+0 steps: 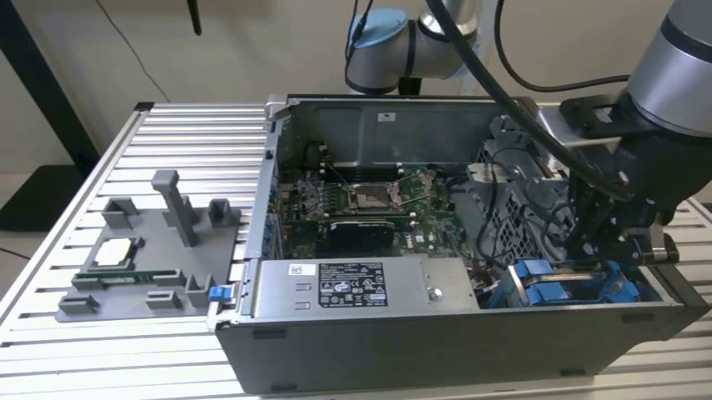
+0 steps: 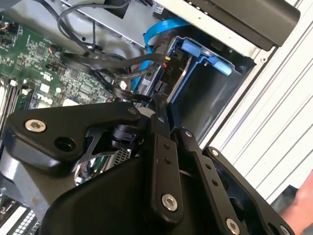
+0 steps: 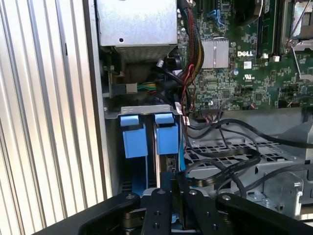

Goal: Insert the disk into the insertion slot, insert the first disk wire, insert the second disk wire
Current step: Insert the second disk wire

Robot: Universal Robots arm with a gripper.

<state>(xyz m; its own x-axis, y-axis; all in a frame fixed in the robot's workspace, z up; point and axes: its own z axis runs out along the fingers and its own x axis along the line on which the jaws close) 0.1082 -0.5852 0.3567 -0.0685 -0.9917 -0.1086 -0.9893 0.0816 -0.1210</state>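
The disk's blue carrier (image 1: pixel 564 289) sits down inside the insertion slot (image 1: pixel 503 287) at the case's front corner on the exterior view's right. Its two blue tabs (image 3: pixel 166 138) stand side by side at the slot mouth (image 3: pixel 146 110). My gripper (image 1: pixel 606 260) reaches down over the slot's far end. In both wrist views its black fingers (image 2: pixel 157 142) stand close together, shut on the end of a black flat disk wire (image 2: pixel 120 90) that loops over from the motherboard. A black plug with red and yellow leads (image 2: pixel 169 68) sits against the disk's end, beside a blue flat cable (image 2: pixel 164 27).
The silver power-supply box (image 1: pixel 356 287) lies next to the slot. A perforated grey cage (image 3: pixel 230 152) and loose black cables (image 3: pixel 220 176) crowd the gripper. The motherboard (image 1: pixel 356 204) fills the case floor. A grey parts fixture (image 1: pixel 145 258) stands on the slatted table (image 1: pixel 178 142).
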